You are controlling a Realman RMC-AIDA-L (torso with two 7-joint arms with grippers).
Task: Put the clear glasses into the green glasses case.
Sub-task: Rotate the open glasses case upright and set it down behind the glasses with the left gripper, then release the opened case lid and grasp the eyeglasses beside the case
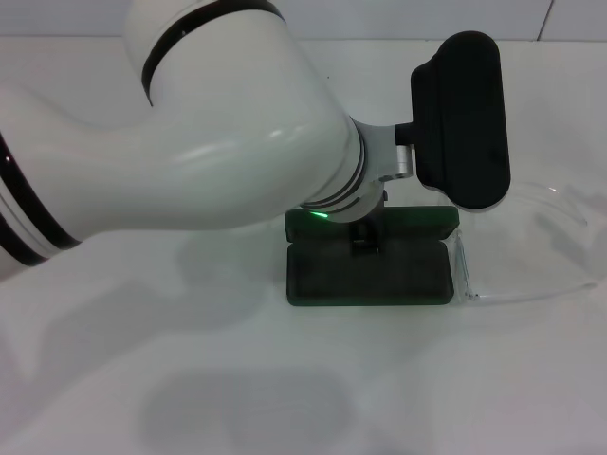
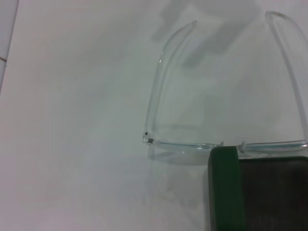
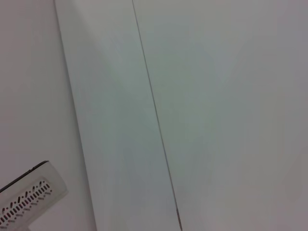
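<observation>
Green glasses case (image 1: 368, 273) lies open; clear glasses (image 1: 531, 256) beside it on surface, unpacked. Can't tell my left jaws' state.

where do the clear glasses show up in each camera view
Head view: the clear glasses lie on the table at the right, front against the right end of the green glasses case, arms open, pointing away from it.
Left wrist view: the glasses fill the upper right, front bar along the case's edge.
Right wrist view: not in it.
Shared landmark: the green glasses case, seen in the head and left wrist views.
</observation>
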